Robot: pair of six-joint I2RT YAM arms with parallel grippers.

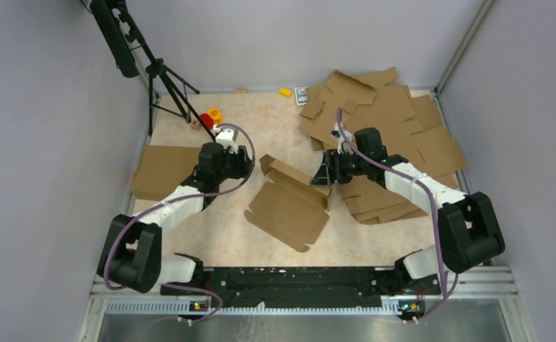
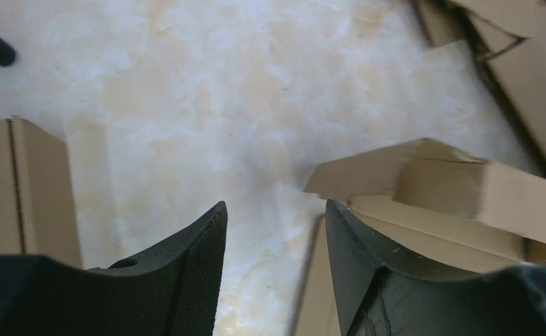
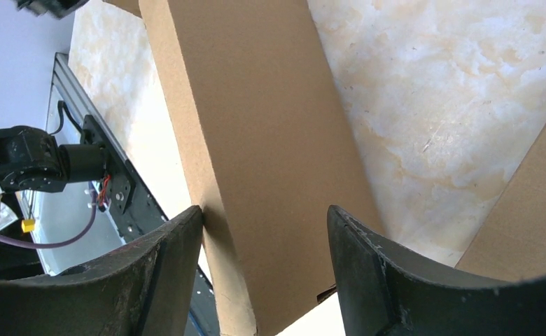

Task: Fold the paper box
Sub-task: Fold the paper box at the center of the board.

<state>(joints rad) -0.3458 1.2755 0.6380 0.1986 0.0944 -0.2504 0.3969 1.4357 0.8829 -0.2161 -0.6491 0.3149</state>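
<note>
Cardboard sits at the middle of the tabletop, pale and marbled: the box, a shallow brown corrugated blank, lies askew between the arms, within reach of both, we judge. Its far wall and a flap stand up; the rest is flat. Our left hand hovers just beside that raised flap, fingers well apart and empty, seemingly placed to push it over. Our right hand is wide too, straddling a plain matte panel at the box's right end — we see no pinch. Slotted, creased blanks are heaped behind it.
</note>
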